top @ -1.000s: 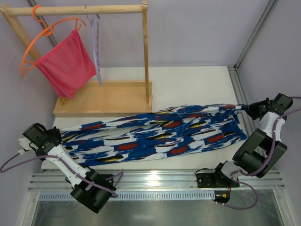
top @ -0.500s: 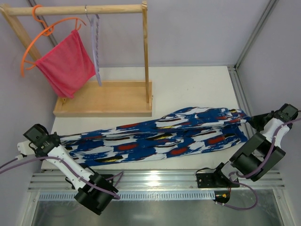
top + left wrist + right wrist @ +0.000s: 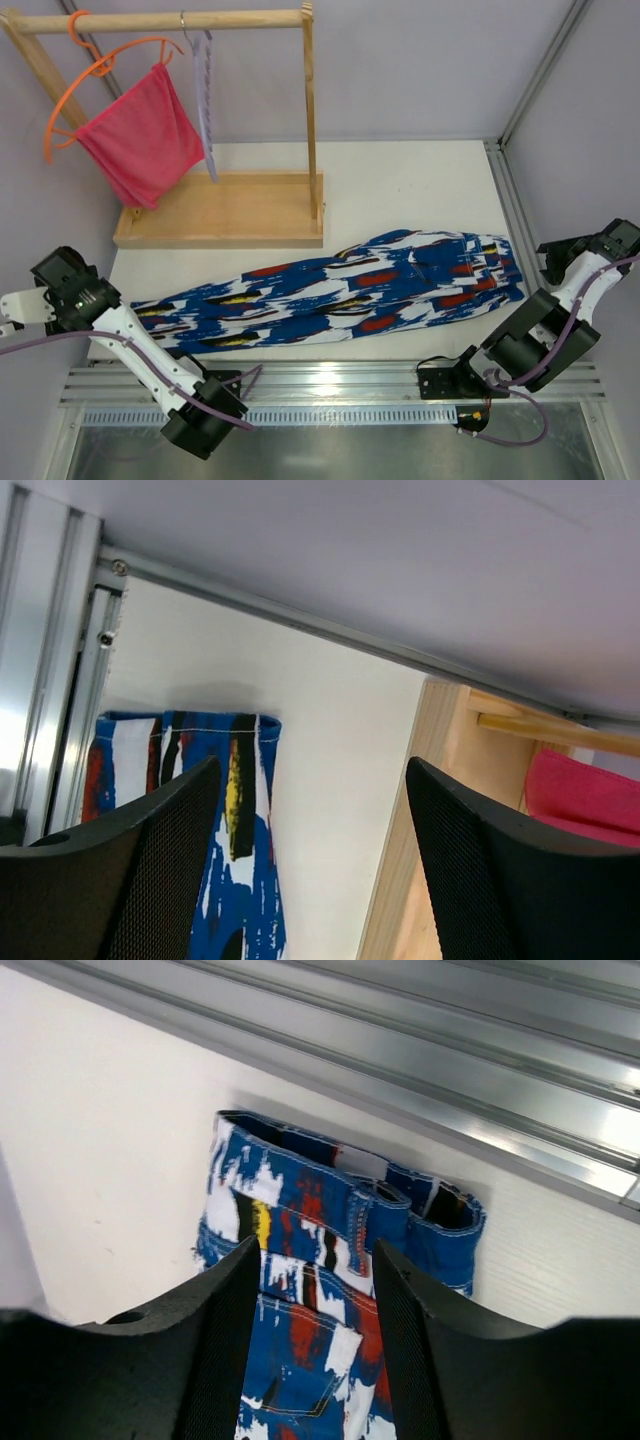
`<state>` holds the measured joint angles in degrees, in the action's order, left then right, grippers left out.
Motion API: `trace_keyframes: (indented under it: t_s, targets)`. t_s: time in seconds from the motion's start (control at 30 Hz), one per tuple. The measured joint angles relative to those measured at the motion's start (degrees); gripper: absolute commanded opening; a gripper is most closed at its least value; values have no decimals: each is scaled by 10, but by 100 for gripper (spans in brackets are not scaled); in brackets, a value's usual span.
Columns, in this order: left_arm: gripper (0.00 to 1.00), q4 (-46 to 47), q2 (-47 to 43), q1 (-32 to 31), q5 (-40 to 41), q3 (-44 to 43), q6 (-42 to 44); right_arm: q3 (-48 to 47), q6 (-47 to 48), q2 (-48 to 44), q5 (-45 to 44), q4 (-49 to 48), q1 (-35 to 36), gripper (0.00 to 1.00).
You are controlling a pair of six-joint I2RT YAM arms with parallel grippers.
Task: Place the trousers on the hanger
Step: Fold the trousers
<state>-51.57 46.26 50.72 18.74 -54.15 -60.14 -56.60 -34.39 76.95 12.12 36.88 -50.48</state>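
Trousers (image 3: 340, 295) in a busy blue, white, red and black print lie flat and stretched out on the white worktop (image 3: 420, 190). In the overhead view they run from the lower left up to the middle right, and neither arm holds them. At the left edge, the left gripper (image 3: 312, 770) has its black fingers (image 3: 150, 870) apart, gripping nothing. Its wrist view shows a trouser cuff lying on the worktop beyond. At the right edge, the right gripper (image 3: 315, 1250) also has its fingers (image 3: 215, 1350) apart, with the waistband lying beyond them. Farther back, in the upper left, a wooden rack (image 3: 220, 212) carries the pale lavender hanger (image 3: 205, 100). It hangs beside an orange hanger (image 3: 100, 62) draped with a pink-red cloth (image 3: 140, 135).
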Motion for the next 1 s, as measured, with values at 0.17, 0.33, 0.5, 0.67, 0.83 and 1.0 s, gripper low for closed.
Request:
trace_keyframes:
  t_s: [0.17,0.33,0.5,0.67,0.83,1.0]
  targets:
    - [66,56,12,-5,-58,21,22,-14,4,-30,36,-21,51,54]
    - [60,117,31,-13,-173,129,24,-74,26,24,23,-33,270,52]
    - [61,115,28,-41,-210,181,41,-20,14,19,-10,-29,397,51]
    - [50,124,41,-65,-227,213,40,47,0,14,-45,-21,449,48]
    - [50,126,82,-90,-214,258,31,91,-7,9,-65,-23,469,48]
    - [49,159,155,-126,-185,261,14,95,-17,-26,-69,-29,469,48]
